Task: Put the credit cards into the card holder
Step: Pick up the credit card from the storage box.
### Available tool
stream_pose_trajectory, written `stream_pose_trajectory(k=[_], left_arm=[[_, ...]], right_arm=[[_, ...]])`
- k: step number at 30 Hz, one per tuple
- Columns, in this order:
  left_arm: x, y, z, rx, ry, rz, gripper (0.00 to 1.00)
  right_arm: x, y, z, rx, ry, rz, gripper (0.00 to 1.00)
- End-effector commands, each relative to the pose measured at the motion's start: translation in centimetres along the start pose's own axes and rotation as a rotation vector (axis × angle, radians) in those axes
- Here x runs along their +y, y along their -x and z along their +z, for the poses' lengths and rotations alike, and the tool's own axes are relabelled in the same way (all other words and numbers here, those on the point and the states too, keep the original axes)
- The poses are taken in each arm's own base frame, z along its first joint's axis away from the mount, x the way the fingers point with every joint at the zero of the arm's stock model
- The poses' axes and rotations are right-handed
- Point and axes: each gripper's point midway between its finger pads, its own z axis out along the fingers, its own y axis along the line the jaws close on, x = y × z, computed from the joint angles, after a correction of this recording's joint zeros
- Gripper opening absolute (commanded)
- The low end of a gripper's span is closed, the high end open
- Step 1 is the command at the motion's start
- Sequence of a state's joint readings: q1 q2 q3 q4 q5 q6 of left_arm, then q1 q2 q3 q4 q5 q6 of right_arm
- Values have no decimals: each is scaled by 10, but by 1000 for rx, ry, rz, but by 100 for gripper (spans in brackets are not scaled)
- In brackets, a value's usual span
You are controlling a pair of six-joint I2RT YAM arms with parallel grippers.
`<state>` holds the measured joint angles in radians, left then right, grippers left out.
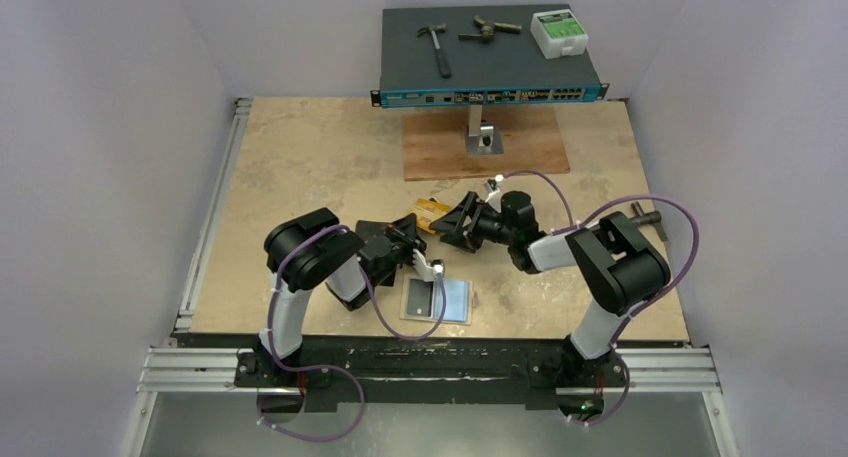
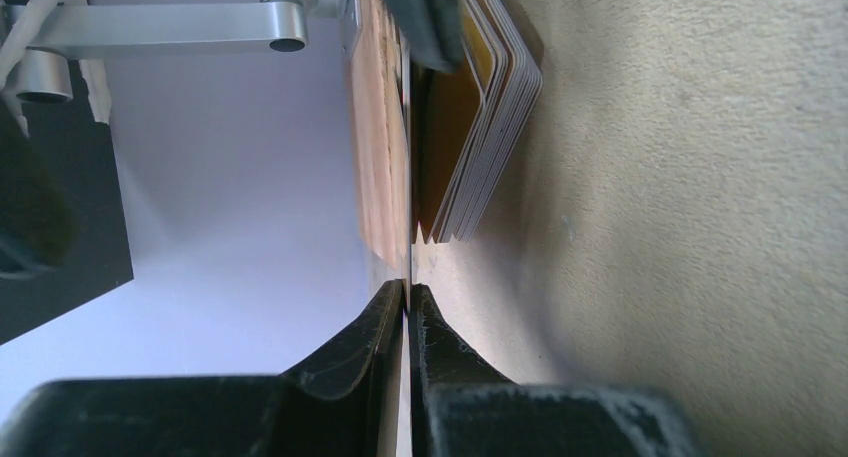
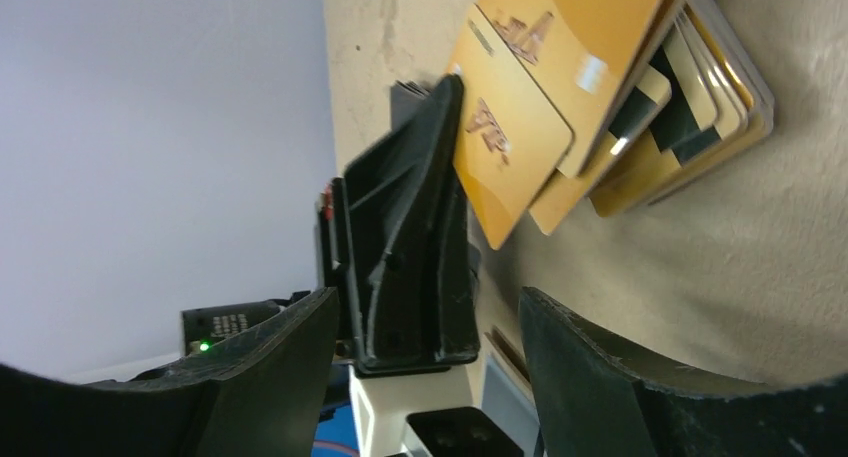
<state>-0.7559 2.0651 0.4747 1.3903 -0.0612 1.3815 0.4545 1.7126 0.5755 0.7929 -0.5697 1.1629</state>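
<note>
A fanned stack of orange-gold and silvery credit cards (image 1: 430, 213) (image 2: 480, 127) (image 3: 660, 97) lies on the tan table. My left gripper (image 1: 412, 231) (image 2: 410, 292) is shut on one orange-gold card (image 3: 510, 157), seen edge-on in the left wrist view (image 2: 385, 127), at the stack's near side. My right gripper (image 1: 452, 227) (image 3: 428, 297) is open and faces the left gripper from the right, with nothing held between its fingers. The card holder (image 1: 437, 302) lies open on the table nearer the arms, showing grey and light-blue pockets.
A wooden board (image 1: 487, 147) with a metal stand carries a network switch (image 1: 490, 52) at the back, with a hammer (image 1: 436, 47), another tool and a white box on it. A dark object (image 1: 645, 217) lies at the right table edge.
</note>
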Motion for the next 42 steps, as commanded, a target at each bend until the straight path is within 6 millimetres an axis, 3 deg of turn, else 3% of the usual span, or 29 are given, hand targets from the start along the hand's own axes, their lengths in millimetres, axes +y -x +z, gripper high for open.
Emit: stream_pose_trajectory(k=[1,4,12,24,32,33,35,37,39,42], left_arm=[[3,2,-1,-5,21,8,4],[5,2,-1,-5,24,8,4],[5,3,-1,-11,24,15,3],[2,3,-2,-11,15,17,3],[1,3,-2,-10,13,20,4],[1,3,-1,-8,14,22,4],[1,2,-1,-1,15,22,8],[1,0,-1,6,16,15,17],[1,-2,-1,18,18,10,39],[3,-4,-5,21,20,4,57]], right_arm=[[-2,-9,10,6,-12,7,65],[-1,-10,22,8,-20,7,64],[0,9,41,-90,-26,37,52],[-7,19,37,-184,-57,99,29],[-12,13,37,-173,-71,120,0],[-12,12,36,-173,-70,121,0],[-13,11,34,-176,-69,124,0],[-11,10,32,-179,-61,126,0],[-9,10,30,-180,-55,123,0],[-7,8,27,-173,-50,114,0]])
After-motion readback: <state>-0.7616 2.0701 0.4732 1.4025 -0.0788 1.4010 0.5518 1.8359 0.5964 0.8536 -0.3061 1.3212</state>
